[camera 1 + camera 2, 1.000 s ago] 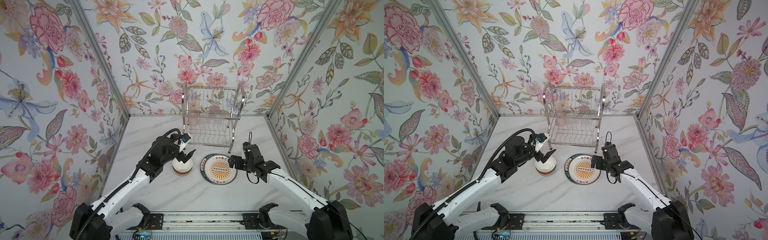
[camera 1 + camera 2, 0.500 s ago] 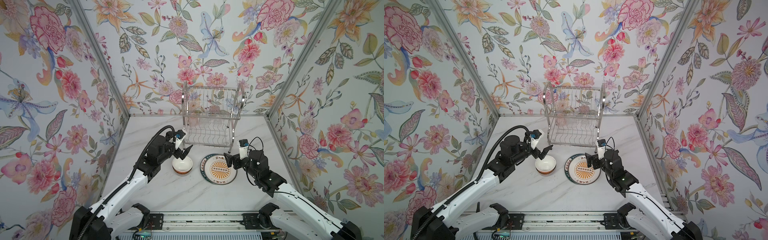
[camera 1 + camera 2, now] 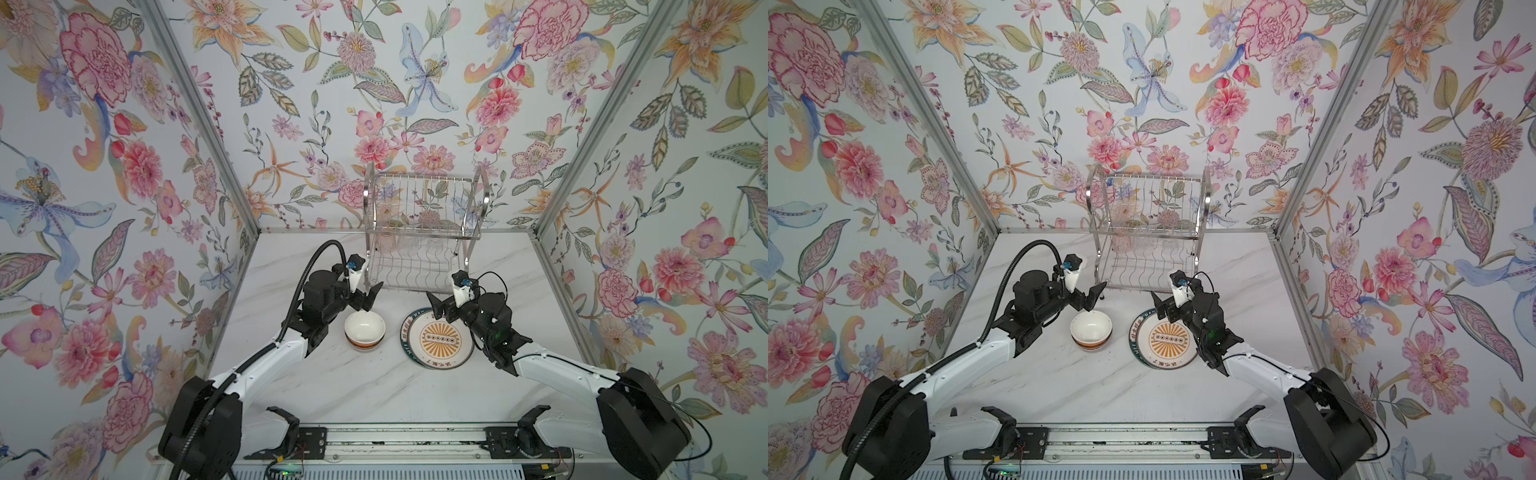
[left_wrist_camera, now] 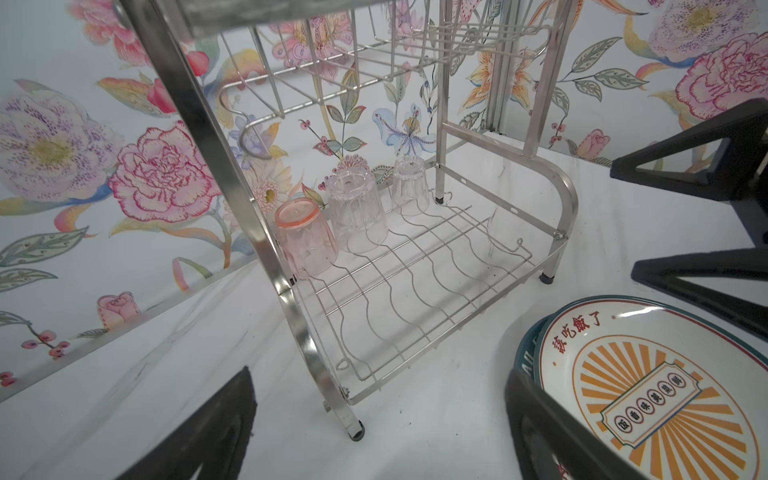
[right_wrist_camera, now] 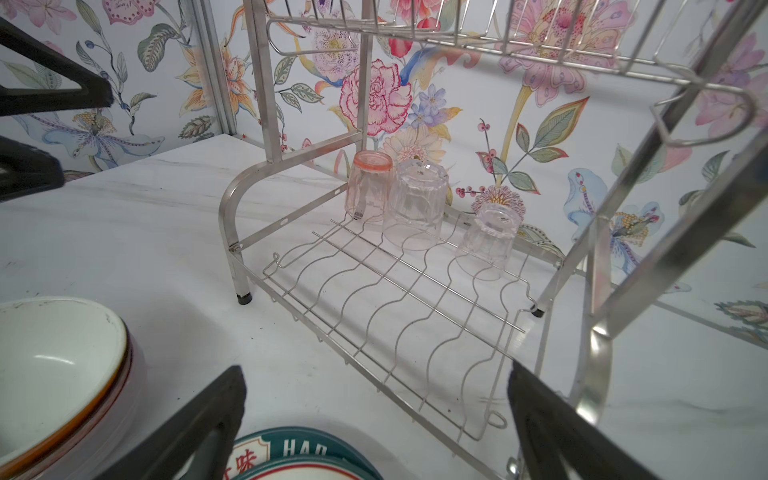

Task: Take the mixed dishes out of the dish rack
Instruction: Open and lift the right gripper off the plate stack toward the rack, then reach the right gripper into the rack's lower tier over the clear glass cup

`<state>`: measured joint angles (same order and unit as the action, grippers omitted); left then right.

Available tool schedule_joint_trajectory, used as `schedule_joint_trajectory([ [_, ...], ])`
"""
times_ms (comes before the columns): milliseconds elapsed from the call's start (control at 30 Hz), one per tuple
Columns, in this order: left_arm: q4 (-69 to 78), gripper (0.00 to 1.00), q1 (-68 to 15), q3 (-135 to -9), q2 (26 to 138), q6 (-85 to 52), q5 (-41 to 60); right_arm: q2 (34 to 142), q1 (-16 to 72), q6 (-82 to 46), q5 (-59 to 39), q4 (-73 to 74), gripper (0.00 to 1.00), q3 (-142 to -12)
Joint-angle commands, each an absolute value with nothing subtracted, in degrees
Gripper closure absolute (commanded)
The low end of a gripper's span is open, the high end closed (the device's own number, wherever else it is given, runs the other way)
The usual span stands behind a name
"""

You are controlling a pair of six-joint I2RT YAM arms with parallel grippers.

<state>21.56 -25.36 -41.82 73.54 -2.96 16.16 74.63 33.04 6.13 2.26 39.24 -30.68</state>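
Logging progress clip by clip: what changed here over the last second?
The left gripper moved off the stacked bowls toward the dish rack, open and empty. The right gripper left the stacked plates' right edge and swung over their far edge, open, facing the rack. Bowls, plates and the three upturned tumblers in the rack stayed put.

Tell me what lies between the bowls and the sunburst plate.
Nothing: bare marble tabletop separates the bowls from the sunburst plate, in both top views.
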Motion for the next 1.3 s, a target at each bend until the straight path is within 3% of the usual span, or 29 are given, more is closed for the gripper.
schedule_joint_trajectory([
  [0, 28.18, 0.08, -23.87, -41.92, 76.06, -6.18, 17.03, 79.11, 32.75, 9.61, 0.36, 49.74, 0.01, -33.90],
  [233, 27.66, 0.09, -23.34, -42.47, 78.75, -3.64, 18.93, 91.71, 30.69, 10.89, -3.42, 56.09, 0.01, -40.95],
  [633, 24.14, 0.02, -23.28, -39.91, 74.14, -0.16, 20.50, 110.41, 28.97, 13.79, -6.13, 59.18, 0.01, -56.65],
  [1267, 20.84, 0.01, -22.85, -37.88, 68.34, 1.67, 20.26, 128.21, 24.71, 20.71, -9.97, 55.47, 0.01, -77.19],
])
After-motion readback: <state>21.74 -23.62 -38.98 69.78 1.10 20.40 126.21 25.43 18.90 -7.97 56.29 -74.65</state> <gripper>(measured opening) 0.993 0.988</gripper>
